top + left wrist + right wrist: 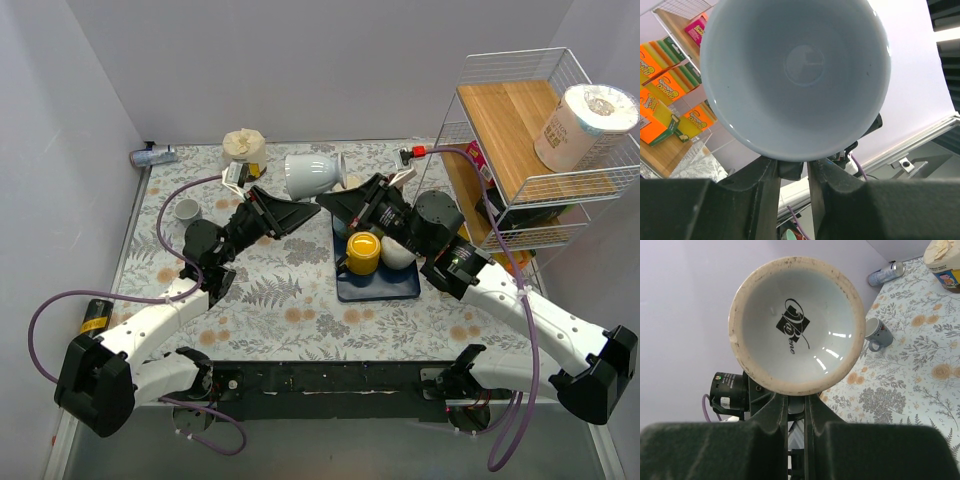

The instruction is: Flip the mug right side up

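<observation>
**Left gripper**: fingers a little apart, with a dark piece lodged between them. They sit directly under the mouth rim of the mug. Whether they clamp it, cannot tell.

**Right gripper**: fingers drawn to a narrow slit, directly under the foot ring. The contact is hidden, so the grip cannot be told.

**White mug**: off the table and on its side between the two fingertip pairs. Its mouth faces the left wrist camera and its logo-printed base faces the right.

**Dark blue tray**: below the right arm, carrying a yellow cup and a white cup.

**Small grey mug**: upright on the floral tablecloth, left of the arms.

**Can**: lying at the far left corner.

**Wire rack**: at the right, with a paper roll on its top shelf.
</observation>
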`<state>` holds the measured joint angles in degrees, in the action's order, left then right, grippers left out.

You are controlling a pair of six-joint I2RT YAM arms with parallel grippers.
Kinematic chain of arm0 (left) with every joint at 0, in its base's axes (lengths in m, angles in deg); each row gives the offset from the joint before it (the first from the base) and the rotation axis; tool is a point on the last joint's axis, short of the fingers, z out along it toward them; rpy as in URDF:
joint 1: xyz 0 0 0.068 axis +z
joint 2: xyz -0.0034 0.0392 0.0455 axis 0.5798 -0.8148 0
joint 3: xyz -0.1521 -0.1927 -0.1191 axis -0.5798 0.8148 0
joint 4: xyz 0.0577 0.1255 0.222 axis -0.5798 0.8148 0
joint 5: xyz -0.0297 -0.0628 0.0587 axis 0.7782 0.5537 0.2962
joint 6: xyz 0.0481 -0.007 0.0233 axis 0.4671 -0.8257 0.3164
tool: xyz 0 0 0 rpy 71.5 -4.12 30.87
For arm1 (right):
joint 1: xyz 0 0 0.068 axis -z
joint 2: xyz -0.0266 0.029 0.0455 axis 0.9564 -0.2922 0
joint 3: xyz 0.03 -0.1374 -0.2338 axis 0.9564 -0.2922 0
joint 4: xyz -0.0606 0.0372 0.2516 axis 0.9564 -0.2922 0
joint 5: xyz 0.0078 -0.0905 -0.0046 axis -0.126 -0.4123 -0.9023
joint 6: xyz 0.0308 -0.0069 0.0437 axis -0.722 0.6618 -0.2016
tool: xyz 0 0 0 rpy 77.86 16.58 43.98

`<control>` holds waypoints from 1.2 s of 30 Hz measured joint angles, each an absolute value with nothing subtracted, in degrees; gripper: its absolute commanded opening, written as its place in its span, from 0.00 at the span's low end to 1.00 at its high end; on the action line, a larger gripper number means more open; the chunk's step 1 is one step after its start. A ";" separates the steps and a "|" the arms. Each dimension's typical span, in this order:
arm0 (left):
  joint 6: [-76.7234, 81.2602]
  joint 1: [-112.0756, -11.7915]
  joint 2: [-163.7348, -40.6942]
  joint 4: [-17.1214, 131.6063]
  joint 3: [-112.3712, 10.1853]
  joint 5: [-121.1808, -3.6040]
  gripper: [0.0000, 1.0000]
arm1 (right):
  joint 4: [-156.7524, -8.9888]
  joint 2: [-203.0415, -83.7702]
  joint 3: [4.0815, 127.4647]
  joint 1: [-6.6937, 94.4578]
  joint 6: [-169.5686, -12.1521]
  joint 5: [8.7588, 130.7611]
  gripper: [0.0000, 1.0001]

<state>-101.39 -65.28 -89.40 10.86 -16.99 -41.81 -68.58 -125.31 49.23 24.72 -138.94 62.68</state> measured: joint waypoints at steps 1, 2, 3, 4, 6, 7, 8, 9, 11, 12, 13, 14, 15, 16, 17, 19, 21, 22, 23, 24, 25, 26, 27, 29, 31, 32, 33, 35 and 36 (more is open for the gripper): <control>-101.24 -65.26 -89.33 11.47 -16.99 -42.18 0.30 | -68.73 -125.24 49.08 24.72 -138.68 62.57 0.01; -101.17 -65.28 -89.33 11.88 -16.99 -42.40 0.31 | -68.65 -125.20 48.84 24.74 -138.35 62.57 0.01; -101.06 -65.30 -89.26 12.34 -16.99 -42.58 0.31 | -68.65 -125.11 48.60 24.72 -138.13 62.52 0.01; -101.02 -65.30 -89.22 12.74 -16.99 -42.69 0.24 | -68.73 -124.96 48.31 24.72 -138.04 62.52 0.01; -101.09 -65.32 -89.22 12.93 -16.99 -43.02 0.16 | -68.73 -124.89 48.22 24.74 -137.85 62.50 0.01; -101.04 -65.32 -89.20 13.11 -16.99 -43.15 0.05 | -68.39 -124.76 48.07 24.74 -137.87 62.55 0.01; -101.17 -65.35 -89.20 13.06 -16.99 -43.12 0.00 | -68.32 -124.50 47.87 24.74 -137.96 62.50 0.01; -101.17 -65.39 -89.16 12.78 -16.99 -43.06 0.00 | -68.14 -124.23 47.66 24.76 -138.35 62.70 0.01; -101.04 -65.56 -89.05 12.06 -16.99 -43.04 0.00 | -68.04 -124.06 47.61 24.78 -139.20 62.85 0.01; -101.04 -65.56 -89.05 11.86 -16.99 -43.04 0.00 | -67.93 -124.04 47.61 24.78 -139.27 62.89 0.01; -100.98 -65.56 -88.96 11.91 -16.99 -43.06 0.00 | -67.90 -124.04 47.61 24.78 -139.38 63.05 0.06; -100.80 -65.56 -88.89 12.15 -16.99 -43.06 0.00 | -67.95 -124.04 47.61 24.78 -139.42 63.16 0.17; -100.52 -65.56 -88.70 12.91 -17.03 -43.10 0.00 | -68.10 -124.04 47.61 24.78 -139.40 63.18 0.40; -99.97 -65.56 -88.41 13.92 -17.21 -43.10 0.00 | -68.43 -124.04 47.61 24.80 -139.46 63.22 0.53; -98.97 -65.56 -88.04 15.71 -17.67 -43.08 0.00 | -68.78 -124.04 47.61 24.85 -139.20 63.20 0.63; -96.54 -65.48 -87.34 21.41 -19.41 -44.96 0.00 | -70.66 -123.91 47.61 25.02 -137.80 63.64 0.80; -93.81 -65.06 -87.10 26.77 -21.29 -48.02 0.00 | -72.89 -123.75 47.57 24.96 -136.64 64.05 0.87; -92.43 -64.89 -86.95 29.57 -22.19 -49.62 0.00 | -73.85 -123.73 47.57 24.93 -136.16 64.21 0.89; -90.77 -64.78 -86.73 32.39 -23.04 -51.26 0.00 | -75.03 -123.67 47.57 24.89 -135.79 64.25 0.90; -89.09 -64.65 -86.55 35.29 -23.92 -52.81 0.00 | -76.38 -123.54 47.55 24.89 -135.35 64.25 0.93; -87.71 -64.62 -86.42 37.52 -24.59 -54.18 0.00 | -77.72 -123.32 47.52 24.89 -134.98 64.21 0.94; -85.15 -64.62 -86.34 41.46 -25.91 -56.24 0.00 | -79.20 -123.03 47.48 24.89 -134.72 64.01 0.94; -83.38 -64.62 -86.40 44.34 -27.02 -57.59 0.00 | -80.78 -122.64 47.42 24.89 -134.42 63.81 0.94; -79.10 -64.62 -86.82 51.64 -30.04 -61.42 0.00 | -83.93 -121.87 47.42 24.89 -133.91 63.53 0.94; -74.31 -64.71 -88.19 59.07 -33.97 -66.14 0.00 | -87.07 -121.15 47.42 24.89 -133.37 62.68 0.94; -72.08 -64.71 -89.18 62.35 -35.87 -69.00 0.00 | -88.36 -120.89 47.42 24.89 -133.28 62.24 0.94; -69.85 -64.71 -90.34 65.50 -37.62 -72.06 0.00 | -90.07 -120.67 47.42 24.89 -133.13 61.80 0.93; -65.90 -64.65 -93.16 71.27 -40.70 -77.75 0.00 | -92.93 -120.45 47.42 24.89 -132.84 60.84 0.93; -64.06 -64.49 -94.95 74.35 -41.95 -80.78 0.00 | -94.18 -120.43 47.37 24.87 -132.67 60.45 0.93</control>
